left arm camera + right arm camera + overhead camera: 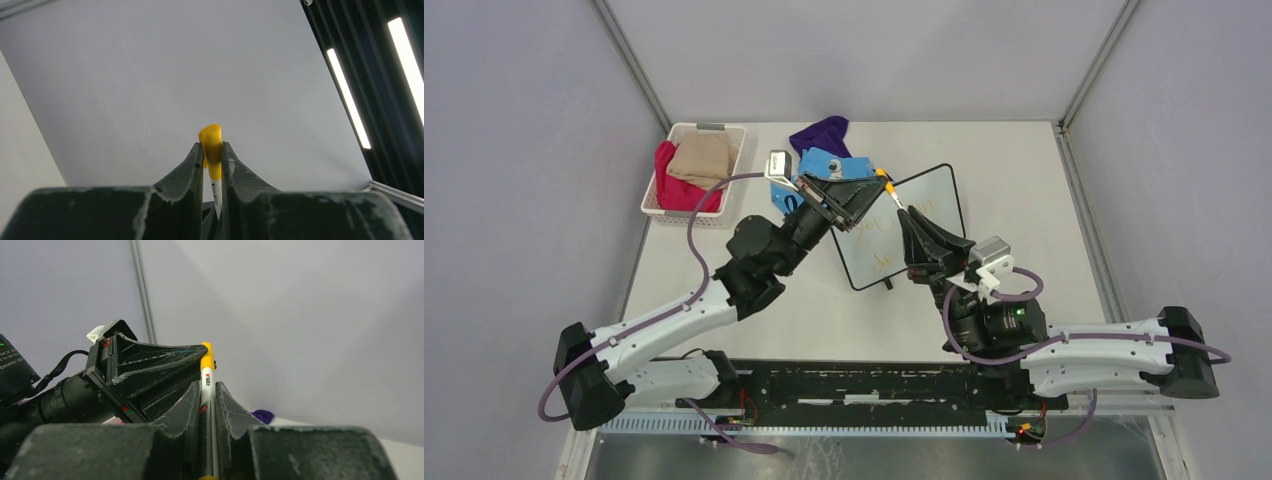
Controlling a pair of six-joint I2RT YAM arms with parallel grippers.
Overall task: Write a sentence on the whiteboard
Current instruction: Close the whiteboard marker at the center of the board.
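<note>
Lying beneath both grippers, the whiteboard (936,200) was partly covered by them, its sentence (876,232) too faint to read. The right gripper (206,386) was clamped on the pen (206,374). Just ahead, the left gripper (212,148) pinched its cap (211,134), hiding the tip.

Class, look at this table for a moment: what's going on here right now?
Two robot arms are sharing one marker above a whiteboard. The left gripper pinches the yellow cap, and the right gripper clamps the white barrel. Faint orange writing is already on the board. The cap is either coming off or going back on; the pictures don't show which.
</note>
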